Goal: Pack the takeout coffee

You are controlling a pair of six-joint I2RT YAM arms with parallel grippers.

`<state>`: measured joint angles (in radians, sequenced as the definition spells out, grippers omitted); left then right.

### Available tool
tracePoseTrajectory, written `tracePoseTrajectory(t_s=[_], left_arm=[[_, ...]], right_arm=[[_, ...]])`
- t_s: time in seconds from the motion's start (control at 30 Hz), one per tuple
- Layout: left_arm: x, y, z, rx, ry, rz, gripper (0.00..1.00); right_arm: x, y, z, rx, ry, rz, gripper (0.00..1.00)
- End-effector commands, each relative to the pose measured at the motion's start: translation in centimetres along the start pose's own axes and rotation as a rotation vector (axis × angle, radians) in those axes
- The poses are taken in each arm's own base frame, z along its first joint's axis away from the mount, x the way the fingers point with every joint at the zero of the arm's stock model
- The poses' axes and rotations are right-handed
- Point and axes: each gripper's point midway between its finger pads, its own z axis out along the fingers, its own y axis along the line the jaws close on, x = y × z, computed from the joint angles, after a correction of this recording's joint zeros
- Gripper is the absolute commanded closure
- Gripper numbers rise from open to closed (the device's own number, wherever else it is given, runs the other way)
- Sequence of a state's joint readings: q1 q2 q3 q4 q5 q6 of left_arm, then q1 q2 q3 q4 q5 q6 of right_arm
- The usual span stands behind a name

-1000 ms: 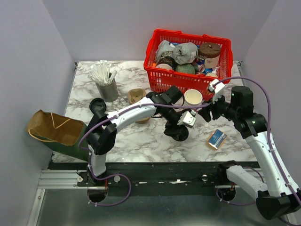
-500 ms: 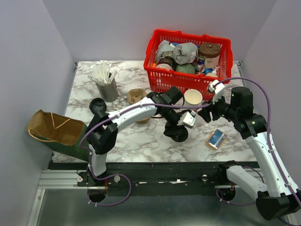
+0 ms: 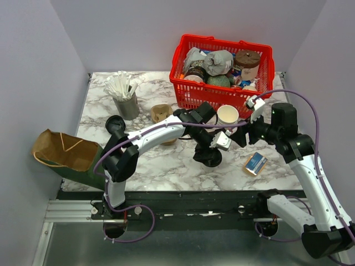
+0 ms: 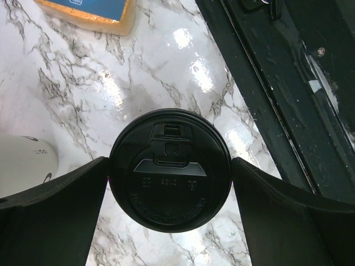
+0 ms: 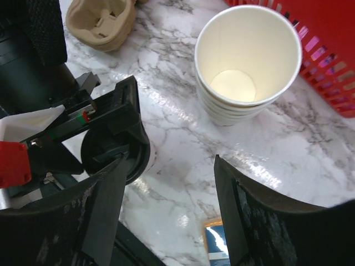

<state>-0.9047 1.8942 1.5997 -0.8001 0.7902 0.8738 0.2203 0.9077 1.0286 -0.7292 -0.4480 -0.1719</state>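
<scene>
My left gripper (image 3: 209,157) is open over a black coffee lid (image 4: 170,169), its fingers (image 4: 55,216) on either side of the rim, low over the marble near the front edge. The lid also shows in the right wrist view (image 5: 113,158), with a sliver of white under its rim. A stack of white paper cups (image 3: 228,115) stands open and upright just beyond it (image 5: 248,66). My right gripper (image 3: 239,138) is open and empty, hovering between the cups and the lid (image 5: 169,159). A brown paper bag (image 3: 62,151) lies open at the far left.
A red basket (image 3: 222,97) full of goods stands at the back right. A tan cup carrier (image 3: 161,113), a tin of straws (image 3: 126,102) and a second black lid (image 3: 115,124) sit to the left. A blue and orange box (image 3: 255,163) lies front right.
My right gripper has edged slightly toward the front. The left gripper and the lid have hardly moved.
</scene>
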Motion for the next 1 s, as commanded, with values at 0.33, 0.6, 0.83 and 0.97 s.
tracePoseTrajectory(t_s=[0.33,0.6,0.83,0.97], left_arm=[[-1.4,-0.8,-0.4,-0.047,-0.081,0.028,0.01],[-2.6,-0.3,-0.9,-0.071,-0.107,0.029,0.01],[-4.3,-1.5,-3.8,-0.096,-0.139,-0.011,0.01],[-4.4,-2.3,-6.5,-0.147,-0.203,-0.155,0.01]], right_arm=[[2.0,2.6,0.9,-0.128,0.074,0.263,0.25],[2.6,3.0,1.3,-0.157,0.088,0.289,0.25],[4.0,3.8,2.4,-0.221,0.122,0.339,0.25],[5.0,3.9,3.4,-0.249,0.155,0.378,0.25]])
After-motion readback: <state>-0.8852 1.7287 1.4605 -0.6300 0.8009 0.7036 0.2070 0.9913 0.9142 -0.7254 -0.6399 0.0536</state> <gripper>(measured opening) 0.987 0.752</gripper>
